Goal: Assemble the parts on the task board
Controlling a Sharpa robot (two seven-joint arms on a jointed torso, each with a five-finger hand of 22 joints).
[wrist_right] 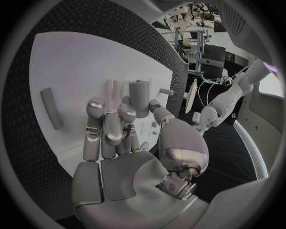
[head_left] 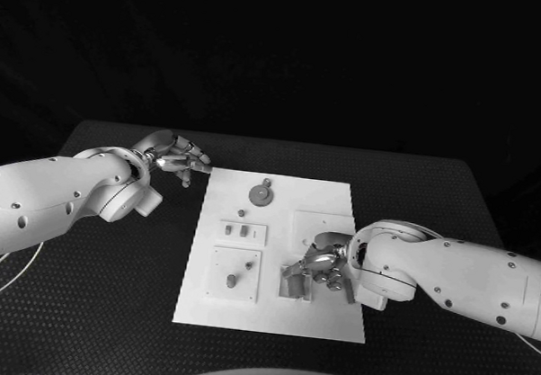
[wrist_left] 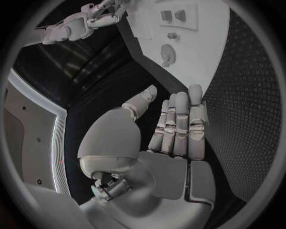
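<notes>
The white task board lies in the middle of the black table. On it are a round disc part, two small pieces and a square plate with pieces. My right hand hovers low over the board's right side with curled fingers. In the right wrist view the right hand pinches an upright grey cylinder part between thumb and a finger. My left hand is off the board's far left corner, above the table. Its fingers are straight and hold nothing.
A grey bar lies on the board beside my right hand. An upright grey piece is held at that hand's fingertips. A raised square sits on the board's right half. Black table mat surrounds the board on all sides.
</notes>
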